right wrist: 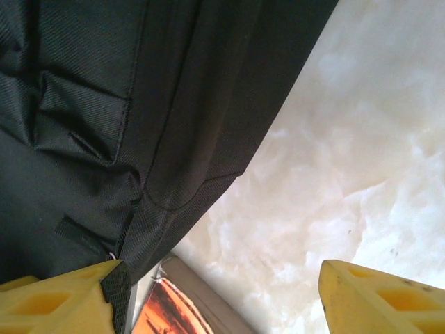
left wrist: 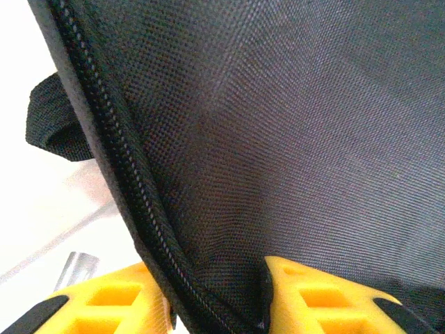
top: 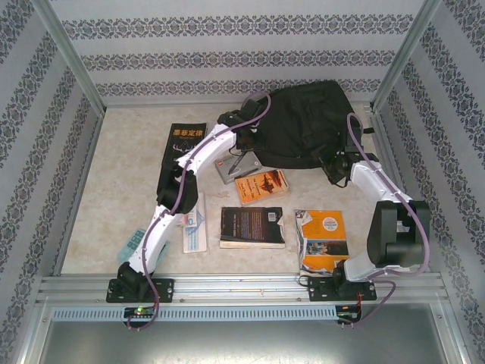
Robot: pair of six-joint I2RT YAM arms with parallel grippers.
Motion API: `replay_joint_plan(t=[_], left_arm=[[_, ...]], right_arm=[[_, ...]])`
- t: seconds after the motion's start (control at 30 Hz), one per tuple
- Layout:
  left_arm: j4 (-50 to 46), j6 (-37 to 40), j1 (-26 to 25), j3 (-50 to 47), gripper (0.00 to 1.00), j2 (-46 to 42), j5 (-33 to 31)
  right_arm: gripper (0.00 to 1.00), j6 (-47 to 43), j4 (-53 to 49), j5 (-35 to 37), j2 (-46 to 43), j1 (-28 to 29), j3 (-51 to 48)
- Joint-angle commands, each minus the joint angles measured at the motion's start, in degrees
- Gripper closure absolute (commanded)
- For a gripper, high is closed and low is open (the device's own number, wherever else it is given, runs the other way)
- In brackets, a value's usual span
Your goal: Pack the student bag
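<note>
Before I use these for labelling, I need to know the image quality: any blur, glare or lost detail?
Top view: even light, sharp, but the backpack is a dark mass with little detail. Left wrist: weave and zipper crisp, fingers of the left tool soft, table blown out white. Right wrist: fabric dim, table bright yet keeps its veining.

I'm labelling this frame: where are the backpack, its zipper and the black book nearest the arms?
backpack (top: pixel 303 125), top view, middle of its fabric body
zipper (left wrist: pixel 108 139), left wrist view, teeth along the bag's edge
black book (top: pixel 251 226), top view, centre of its cover
</note>
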Motion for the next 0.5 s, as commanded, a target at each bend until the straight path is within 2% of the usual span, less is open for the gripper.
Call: replay_joint_plan(t=[0.0,0.07,0.2,0.47], left_arm=[[-3.84,1.42,-0.05,-5.58,0.65,-6.54,-2.61],[-1.13,1.09,-0.04,-10.88,0.65,-9.49,-2.93],[4.19,0.79,0.24,-19.53,0.65,-13.68,-2.87],[7.20,0.19,1.25,-22.98,0.62,-16.06,-0.84]], right_arm=[[0.32,6.31,1.55,-2.54,0.00,1.88,-0.60],[0.38,10.08,3.39,-3.40,0.10,2.73,-1.39],[0.42,17.65,10.65,-7.09,0.89,3.62,-3.69],[0.42,23.36,14.21,-10.06,7.74,6.11,-1.19]])
